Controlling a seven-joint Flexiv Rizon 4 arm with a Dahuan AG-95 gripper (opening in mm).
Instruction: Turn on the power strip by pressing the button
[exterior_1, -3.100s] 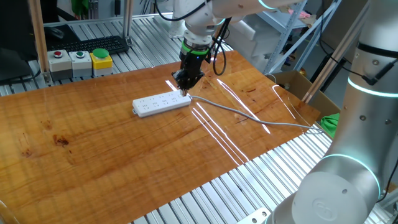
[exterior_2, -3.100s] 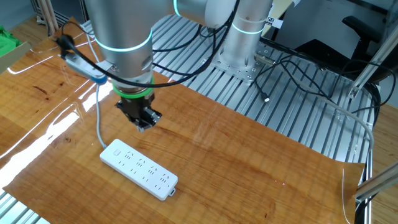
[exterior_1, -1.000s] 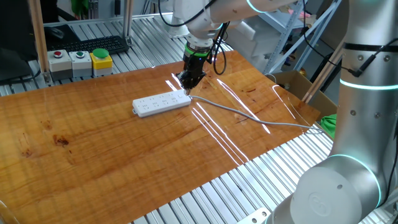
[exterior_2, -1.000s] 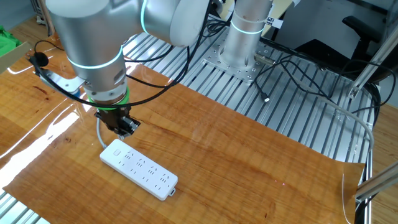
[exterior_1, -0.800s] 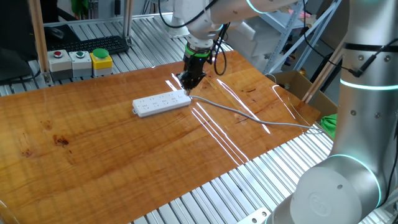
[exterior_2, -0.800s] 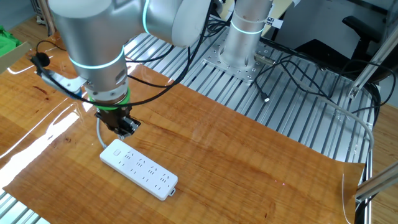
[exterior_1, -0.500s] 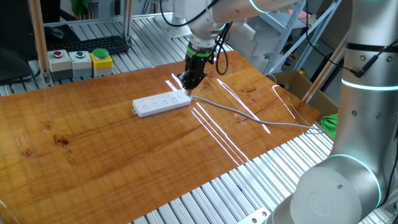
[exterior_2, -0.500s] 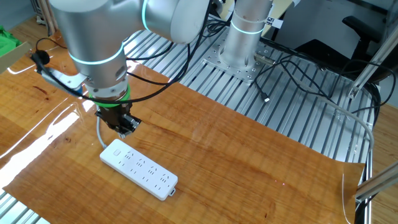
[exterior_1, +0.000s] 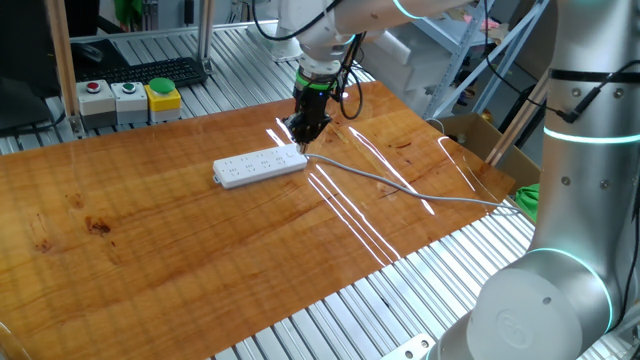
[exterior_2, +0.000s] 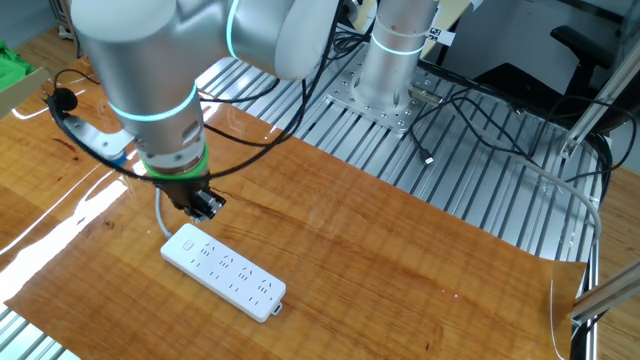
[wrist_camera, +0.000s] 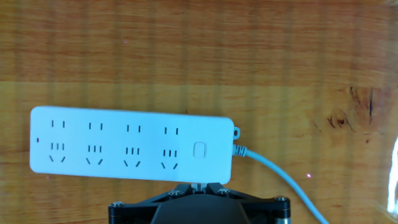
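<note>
Since the earlier frame the gripper (exterior_2: 203, 205) had shifted left over the cabled end of the power strip (exterior_2: 224, 271) on the table (exterior_1: 200, 260), above its button (wrist_camera: 199, 150), its fingers closed and empty.

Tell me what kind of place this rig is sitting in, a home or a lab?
Most likely a robotics lab or workshop. The wooden tabletop sits on a slotted aluminium frame, a row of boxed push-buttons stands at the table's far edge, and loose cables run behind the arm's base.
</note>
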